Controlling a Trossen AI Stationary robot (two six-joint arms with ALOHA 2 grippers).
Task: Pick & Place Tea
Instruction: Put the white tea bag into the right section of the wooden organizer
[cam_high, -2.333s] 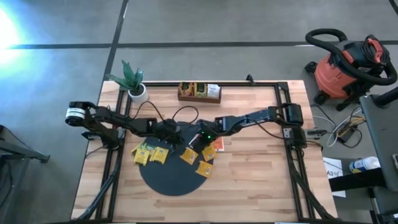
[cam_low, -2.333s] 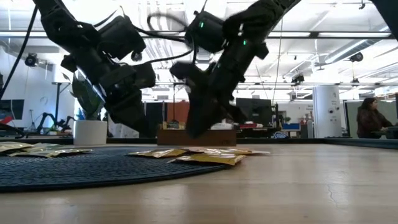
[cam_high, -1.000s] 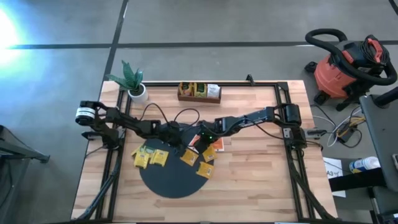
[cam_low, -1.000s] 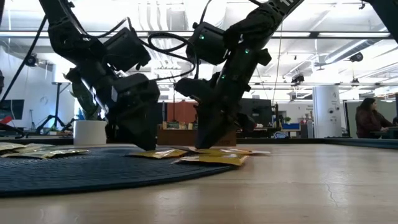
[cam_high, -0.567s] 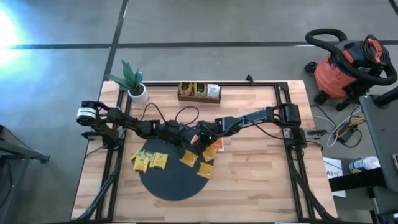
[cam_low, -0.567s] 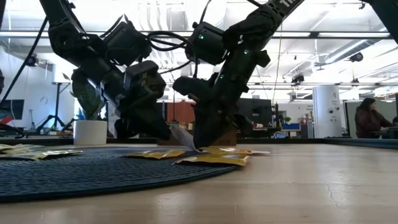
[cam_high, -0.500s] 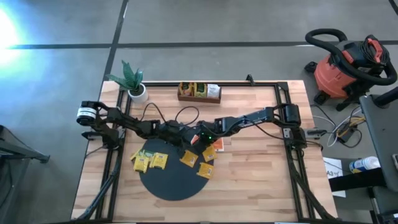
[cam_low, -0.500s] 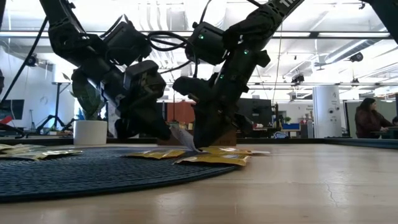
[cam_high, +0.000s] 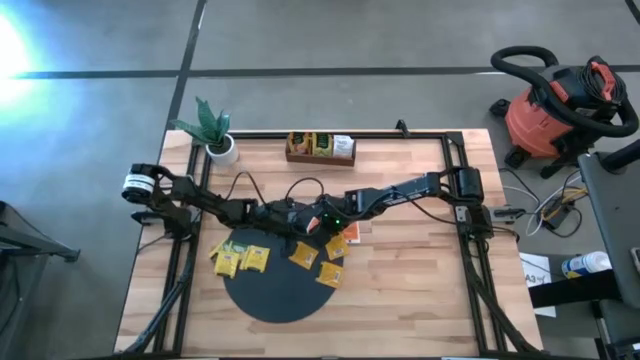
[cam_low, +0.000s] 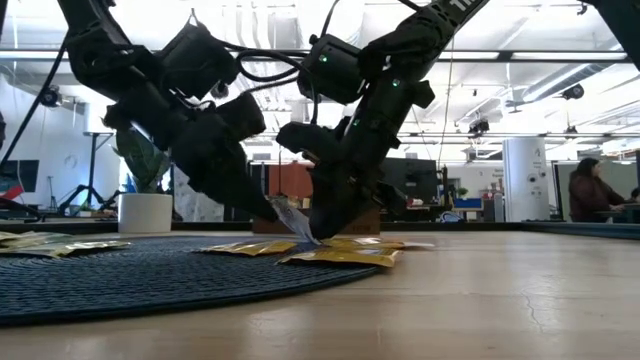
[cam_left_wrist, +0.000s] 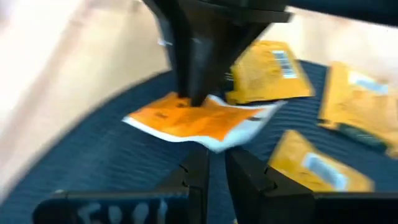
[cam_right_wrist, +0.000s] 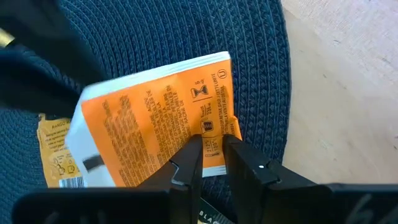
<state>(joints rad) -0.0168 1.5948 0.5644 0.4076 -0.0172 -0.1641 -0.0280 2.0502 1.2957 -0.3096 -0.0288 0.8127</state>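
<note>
Swinging in since a moment ago, the left pincer (cam_low: 272, 208) now meets the right pincer (cam_low: 318, 222) over the far part of the black mat (cam_high: 275, 290). Only the right one pinches the orange tea packet (cam_right_wrist: 163, 127), clenched on one edge, the left one still empty near the opposite edge, the packet lifted clear of the mat between them. That looks like a hand-over just starting. Yellow packets (cam_high: 245, 258) lie on the mat just beside and below the pincers, and the wooden tray (cam_high: 320, 148) stands well apart across the worktop (cam_high: 400, 290).
</note>
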